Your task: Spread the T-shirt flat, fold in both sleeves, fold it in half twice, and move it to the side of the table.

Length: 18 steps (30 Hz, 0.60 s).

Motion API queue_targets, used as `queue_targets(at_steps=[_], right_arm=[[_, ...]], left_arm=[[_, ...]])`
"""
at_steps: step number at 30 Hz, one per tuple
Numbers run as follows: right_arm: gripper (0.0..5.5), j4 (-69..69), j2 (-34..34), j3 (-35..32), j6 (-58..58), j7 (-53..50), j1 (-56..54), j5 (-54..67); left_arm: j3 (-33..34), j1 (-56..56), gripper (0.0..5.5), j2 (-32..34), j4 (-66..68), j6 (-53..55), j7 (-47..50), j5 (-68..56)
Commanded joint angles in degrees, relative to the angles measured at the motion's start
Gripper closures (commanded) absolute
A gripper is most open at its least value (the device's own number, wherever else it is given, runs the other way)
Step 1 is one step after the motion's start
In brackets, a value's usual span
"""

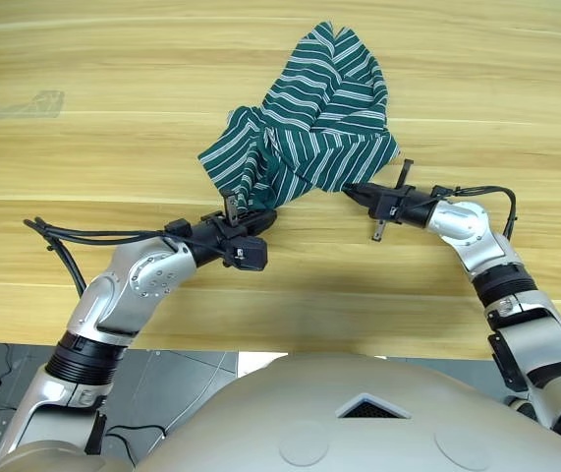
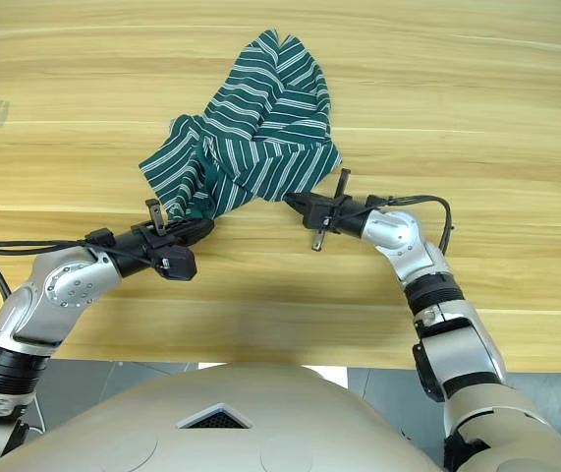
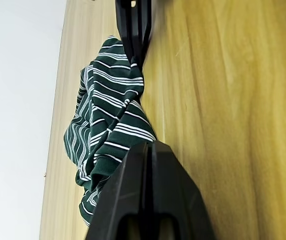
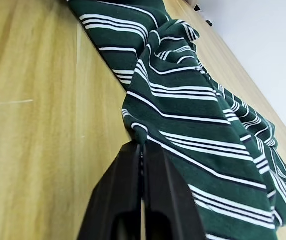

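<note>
Left pincer (image 1: 263, 215) and right pincer (image 1: 352, 189) are both clamped tight on the near edge of the T-shirt (image 1: 309, 108). Beyond their tips it lies crumpled on the table (image 1: 113, 147). Soft, light, floppy, we reckon, so we grip edges and corners.

The T-shirt (image 1: 309, 108) lies bunched on the worktop (image 1: 113, 157), well back from the near edge. The left gripper (image 1: 266, 214) is at the heap's near left corner, its fingers (image 3: 127, 200) pressed together on the cloth there. The right gripper (image 1: 348, 188) is at the near right corner, its fingers (image 4: 117, 200) likewise pinched on the cloth. Both grippers lie between the T-shirt and the near edge, apart from each other. A faint mark (image 1: 27, 103) lies on the worktop far to the left, well apart from the T-shirt.
</note>
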Motion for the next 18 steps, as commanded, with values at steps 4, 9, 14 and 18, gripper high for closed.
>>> queue_targets(at_steps=[4, 9, 14, 18], right_arm=[[5.47, 0.7, -1.2, 0.5, -1.2, 0.7, -0.4, -0.3], [5.47, -10.9, -6.9, -5.0, 3.6, 12.4, 2.2, 16.4], [5.47, -19.1, -15.8, -10.7, 13.1, 22.9, 5.5, 27.6], [5.47, -18.2, -21.5, -13.6, 16.2, 26.8, 8.3, 27.2]], left_arm=[[-0.3, -0.9, 5.50, 0.1, 2.1, -0.5, 1.4, 2.2], [0.4, -1.1, 5.50, 0.3, 4.3, -0.9, 2.6, 2.2], [1.1, -1.2, 5.50, 0.5, 5.1, -0.9, 2.7, 1.2], [2.9, 0.4, 5.50, 1.5, 4.6, -0.5, 2.5, -0.1]])
